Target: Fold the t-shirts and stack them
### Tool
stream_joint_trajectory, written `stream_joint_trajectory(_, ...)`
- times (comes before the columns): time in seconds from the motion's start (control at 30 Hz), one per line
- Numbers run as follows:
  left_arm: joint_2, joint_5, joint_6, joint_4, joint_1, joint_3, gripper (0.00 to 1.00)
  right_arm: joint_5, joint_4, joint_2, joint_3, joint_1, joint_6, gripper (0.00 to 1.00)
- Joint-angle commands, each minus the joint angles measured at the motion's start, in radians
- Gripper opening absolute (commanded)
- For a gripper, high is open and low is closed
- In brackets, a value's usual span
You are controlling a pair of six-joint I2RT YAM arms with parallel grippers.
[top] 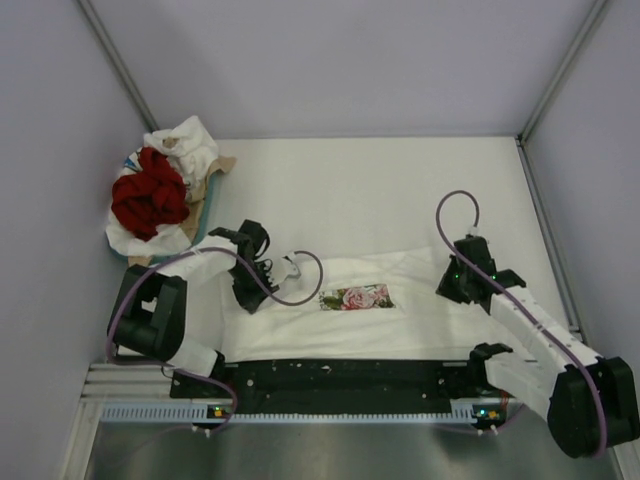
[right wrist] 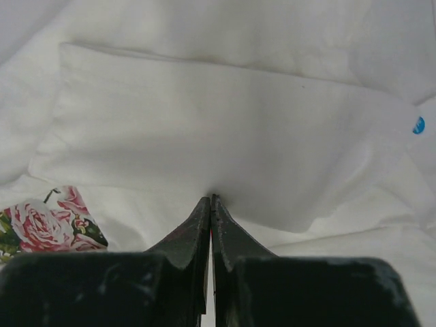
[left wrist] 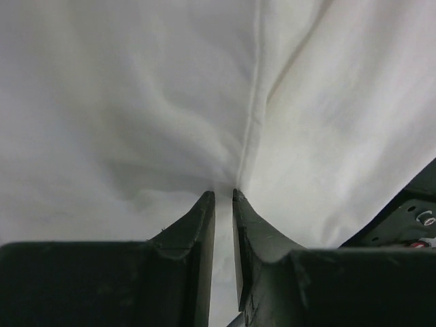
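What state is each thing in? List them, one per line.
printed shirt: spread on the table, pinched at both sides
left gripper: shut on the printed shirt
right gripper: shut on the printed shirt
red shirts: crumpled, unfolded
white shirts: crumpled around the red shirts
tray: heaped with shirts

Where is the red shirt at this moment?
In the top view the red shirt sits at the far left, bundled among white shirts on the tray by the left wall, apart from the flower-print shirt spread between the arms.
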Motion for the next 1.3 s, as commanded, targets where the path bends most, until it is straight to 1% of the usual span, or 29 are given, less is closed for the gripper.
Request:
stream_joint_trajectory(0.0,-0.016,-0.062,0.033,-0.027,0.002,-0.053,0.21,0.107,-0.039,-0.066,-0.043,-0.016,0.092,0.00)
stream_joint_trajectory(0.1,-0.028,-0.090,0.014,-0.022,0.002,-0.042,0.24,0.133,-0.060,-0.101,-0.029,-0.023,0.108,0.00)
stream_joint_trajectory(0.17,-0.062,-0.078,0.011,-0.031,0.002,-0.013,0.30,0.121,-0.047,-0.141,0.009,-0.021,0.062,0.00)
stream_joint_trajectory(0.27,-0.105,-0.056,-0.006,-0.049,0.002,0.051,0.39,0.055,0.073,-0.150,0.091,0.035,-0.060,0.00)
stream_joint_trajectory(0.3,-0.116,-0.053,-0.013,-0.050,0.002,0.073,0.39,0.008,0.117,-0.124,0.127,0.063,-0.105,0.01)
stream_joint_trajectory(0.37,-0.131,-0.052,-0.035,-0.036,0.007,0.096,0.39,-0.074,0.173,-0.031,0.186,0.129,-0.168,0.05)
stream_joint_trajectory(0.43,-0.142,-0.052,-0.055,-0.001,0.014,0.093,0.38,-0.105,0.186,0.104,0.267,0.204,-0.222,0.04)
stream_joint_trajectory(0.5,-0.133,-0.053,-0.061,0.019,0.031,0.076,0.38,-0.121,0.177,0.254,0.363,0.279,-0.269,0.00)
stream_joint_trajectory(0.57,-0.110,-0.067,-0.067,0.038,0.051,0.055,0.38,-0.140,0.156,0.439,0.460,0.339,-0.315,0.00)
stream_joint_trajectory(0.63,-0.088,-0.093,-0.070,0.058,0.070,0.030,0.37,-0.161,0.105,0.566,0.549,0.367,-0.335,0.00)
stream_joint_trajectory(0.7,-0.074,-0.111,-0.069,0.090,0.093,-0.007,0.37,-0.161,0.073,0.640,0.592,0.394,-0.338,0.00)
stream_joint_trajectory(0.8,-0.048,-0.125,-0.065,0.130,0.117,-0.068,0.36,-0.140,0.068,0.669,0.580,0.457,-0.346,0.00)
stream_joint_trajectory(0.93,-0.027,-0.142,-0.075,0.168,0.131,-0.109,0.36,-0.109,0.064,0.652,0.502,0.473,-0.314,0.00)
stream_joint_trajectory(1.17,0.021,-0.182,-0.072,0.197,0.140,-0.114,0.36,-0.148,0.042,0.510,0.340,0.476,-0.247,0.00)
stream_joint_trajectory(1.27,0.032,-0.185,-0.073,0.193,0.142,-0.100,0.36,-0.143,0.004,0.457,0.289,0.477,-0.222,0.00)
